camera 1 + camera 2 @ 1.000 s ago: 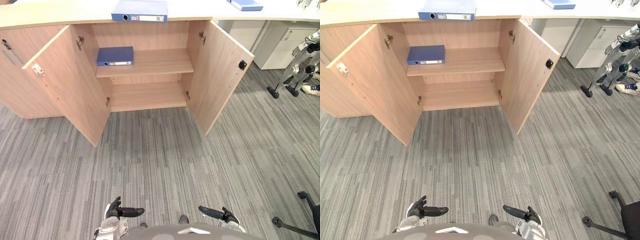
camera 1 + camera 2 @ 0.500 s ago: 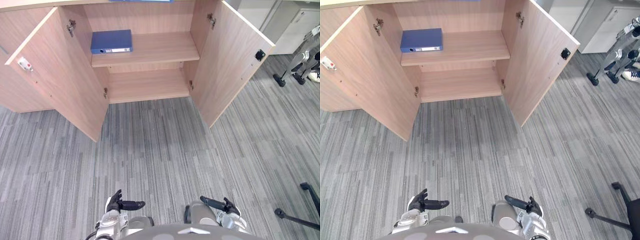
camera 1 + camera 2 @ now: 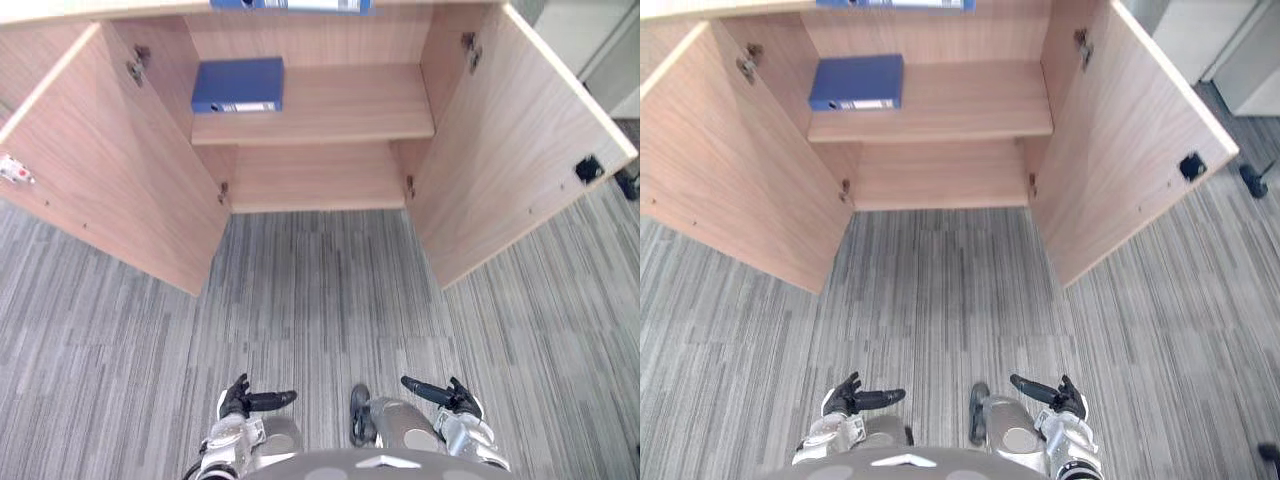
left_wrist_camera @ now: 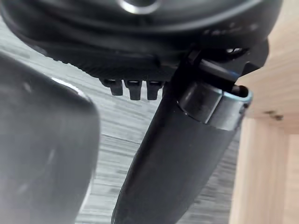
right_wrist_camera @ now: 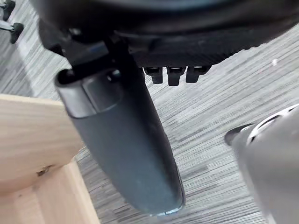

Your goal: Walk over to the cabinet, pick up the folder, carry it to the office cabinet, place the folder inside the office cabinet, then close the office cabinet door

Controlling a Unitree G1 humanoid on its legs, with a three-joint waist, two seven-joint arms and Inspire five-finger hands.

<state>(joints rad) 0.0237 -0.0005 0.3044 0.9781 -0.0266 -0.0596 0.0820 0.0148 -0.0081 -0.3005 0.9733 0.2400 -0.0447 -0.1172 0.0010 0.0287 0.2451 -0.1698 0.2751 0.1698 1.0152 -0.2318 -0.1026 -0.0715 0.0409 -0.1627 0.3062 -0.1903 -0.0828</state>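
Left hand (image 3: 243,401) and right hand (image 3: 452,396) held low, well apart, both relaxed and empty, thumbs pointing inward. Blue folder (image 3: 238,84) lies on open cabinet (image 3: 330,180) upper shelf.

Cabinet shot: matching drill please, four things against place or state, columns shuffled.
Things:
1. blue folder
2. left door
3. right door
4. left hand

Place or state:
a. swung open, black fitting on its inner face
b. lying flat on the upper shelf, toward its left side
c. fingers straight, holding nothing, low over the carpet
d. swung open, white fitting on its inner face

Pairs: 1-b, 2-d, 3-a, 4-c
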